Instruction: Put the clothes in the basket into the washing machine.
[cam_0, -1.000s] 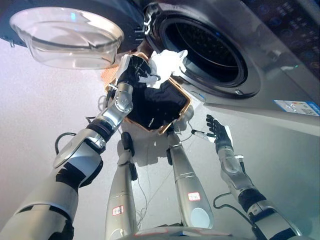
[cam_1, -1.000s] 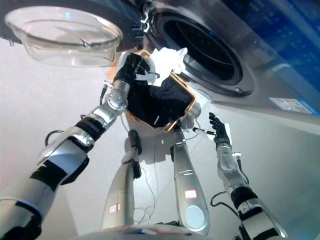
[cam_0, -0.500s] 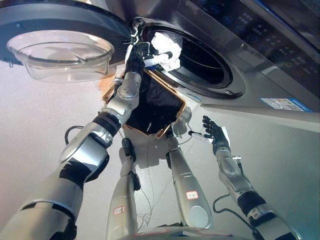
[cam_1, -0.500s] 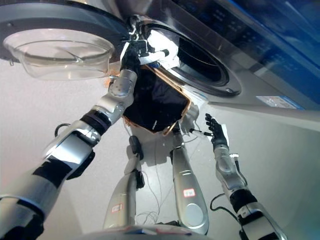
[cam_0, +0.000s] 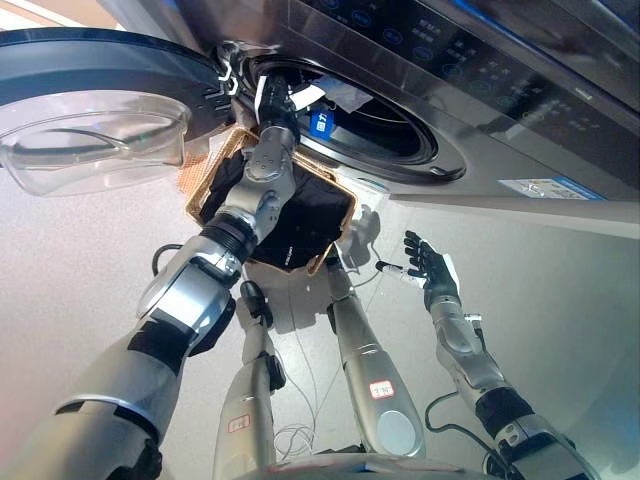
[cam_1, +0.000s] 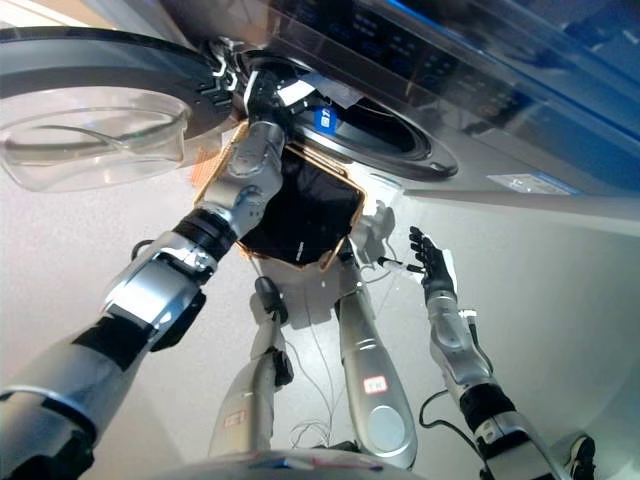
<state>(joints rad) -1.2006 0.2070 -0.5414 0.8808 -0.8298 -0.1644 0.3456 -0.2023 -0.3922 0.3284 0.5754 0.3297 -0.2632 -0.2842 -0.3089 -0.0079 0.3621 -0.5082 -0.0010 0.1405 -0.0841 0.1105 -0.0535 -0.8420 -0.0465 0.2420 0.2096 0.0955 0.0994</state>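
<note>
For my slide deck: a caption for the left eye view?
Left hand carries a white garment into the washing machine drum above the basket; right hand open.

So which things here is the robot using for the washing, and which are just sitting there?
For the job:
- silver front-loading washing machine
- its round glass door, open
- tan woven basket of dark clothes
- white cloth at the drum mouth
- left hand reaching in

Just there:
- right hand, open and idle
- grey floor
</note>
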